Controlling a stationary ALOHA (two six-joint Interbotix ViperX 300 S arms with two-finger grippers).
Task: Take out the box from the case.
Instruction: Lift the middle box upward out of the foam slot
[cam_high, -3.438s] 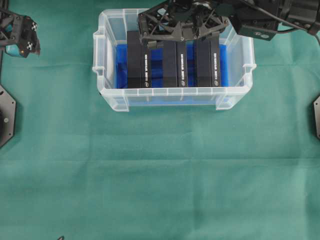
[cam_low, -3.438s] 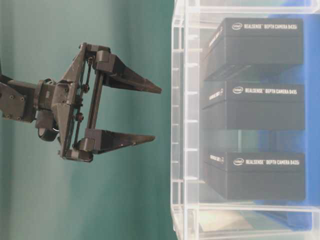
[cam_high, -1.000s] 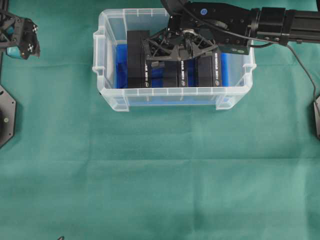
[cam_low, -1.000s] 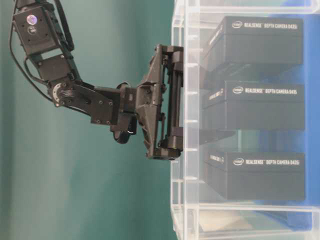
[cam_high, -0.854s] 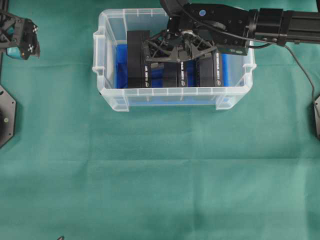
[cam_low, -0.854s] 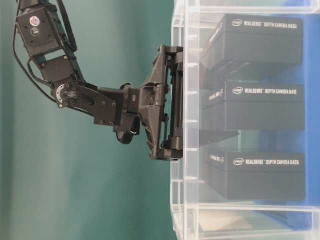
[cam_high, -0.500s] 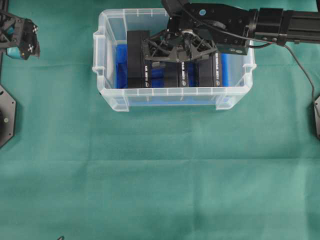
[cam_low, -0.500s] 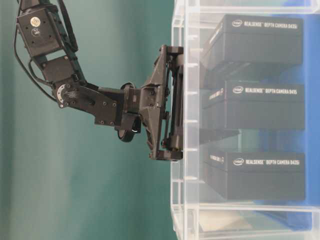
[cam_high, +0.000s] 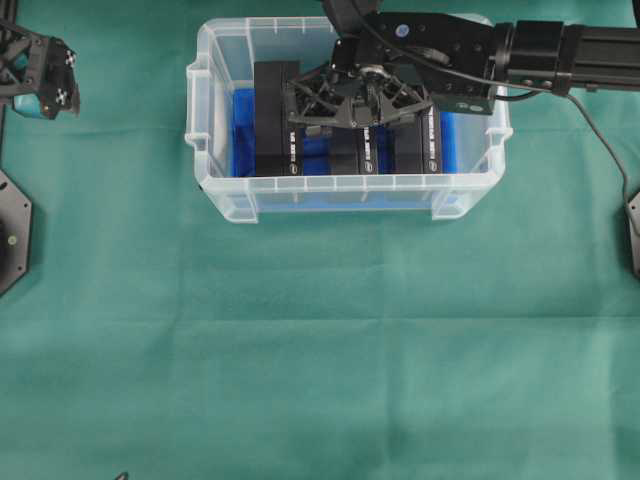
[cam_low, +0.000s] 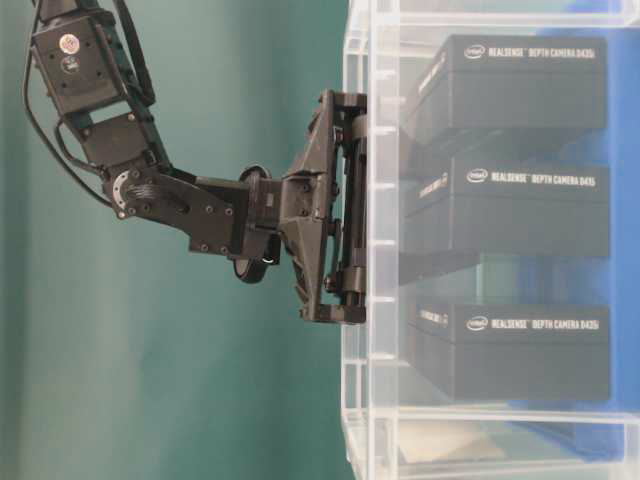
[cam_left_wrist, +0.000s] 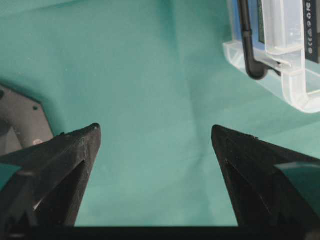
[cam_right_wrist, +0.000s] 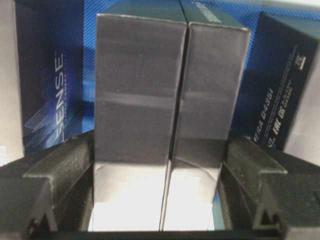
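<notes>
The case (cam_high: 350, 185) is a clear plastic bin with a blue lining, standing at the far middle of the green cloth. Three black boxes stand on edge in it: left (cam_high: 275, 140), middle (cam_high: 358, 150) and right (cam_high: 420, 145). My right gripper (cam_high: 360, 122) reaches down into the case. Its fingers (cam_right_wrist: 70, 170) press both sides of the middle box (cam_right_wrist: 160, 100), so it is shut on it. In the table-level view the middle box (cam_low: 520, 215) stands level with the other two. My left gripper (cam_left_wrist: 155, 132) is open and empty over the cloth at the far left (cam_high: 40, 75).
The case's corner and handle show in the left wrist view (cam_left_wrist: 290, 80). The right arm (cam_high: 520, 45) stretches across the case's far right rim. Black base plates lie at the left edge (cam_high: 10, 235) and the right edge (cam_high: 633, 235). Green cloth covers the table in front of the case.
My right gripper came down into the case around the middle box and its jaws have narrowed onto the box. The left gripper has not moved.
</notes>
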